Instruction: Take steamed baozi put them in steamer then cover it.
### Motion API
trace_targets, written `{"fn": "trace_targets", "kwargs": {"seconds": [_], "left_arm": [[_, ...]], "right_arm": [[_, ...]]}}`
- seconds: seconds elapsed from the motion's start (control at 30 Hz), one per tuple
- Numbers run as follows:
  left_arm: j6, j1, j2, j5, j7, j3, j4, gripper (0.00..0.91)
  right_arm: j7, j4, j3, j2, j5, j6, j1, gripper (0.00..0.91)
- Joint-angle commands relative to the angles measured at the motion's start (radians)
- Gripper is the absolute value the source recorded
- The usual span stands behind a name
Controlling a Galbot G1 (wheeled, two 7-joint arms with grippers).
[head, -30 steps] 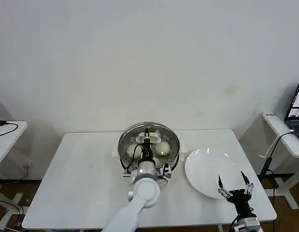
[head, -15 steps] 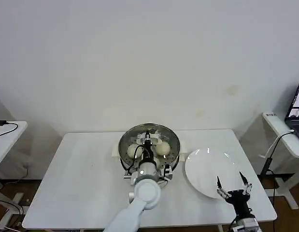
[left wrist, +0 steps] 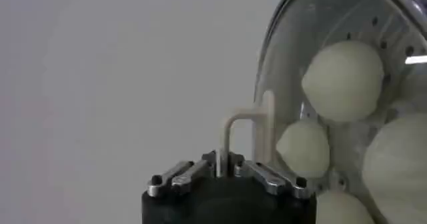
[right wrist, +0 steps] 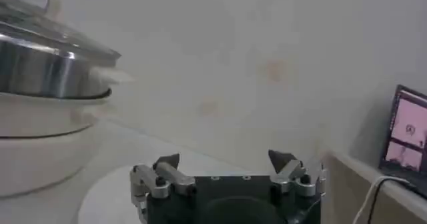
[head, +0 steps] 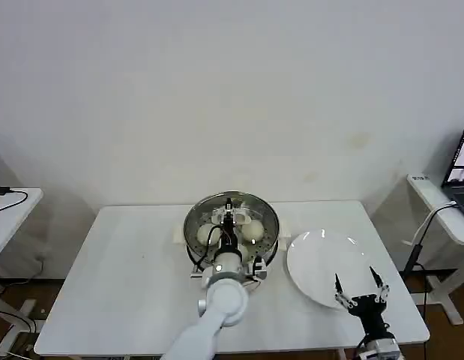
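— What carries everything here?
— A white rectangular table (head: 127, 277).
— And what sits on it?
— A round shiny stainless-steel steamer on a white base (head: 270, 238), at the far middle. To its right, just beside it, lies a flat round white plate (head: 318, 266), toward the near right edge.

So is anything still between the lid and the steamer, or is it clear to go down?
Nothing visible blocks it. The left gripper holds the glass lid by its handle over the steamer, with the baozi seen through the glass. The right gripper waits open by the plate.
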Motion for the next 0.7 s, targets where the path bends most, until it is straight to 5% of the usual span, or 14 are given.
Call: {"fn": "trace_targets", "kwargs": {"seconds": [0.03,0.5,0.7], "left_arm": [[0.002,0.023,0.027,-0.033,0.003,-0.001,-0.1,0.907],[-0.045,0.225,0.235,-0.269,-0.039,-0.046,-0.466,0.907],[-0.173,0.402,0.276,-0.878,-0.336,-0.246,-0.577,0.907]], "right_arm": [[0.001,0.002,-0.001,0.002,-0.004,0.001,-0.002,0.907],[0.001,0.004,-0.007,0.013,-0.021,0.007,-0.012,0.907],[-0.003,-0.001,-0.006,0.008,-0.009,0.022,-0.022,0.907]]}}
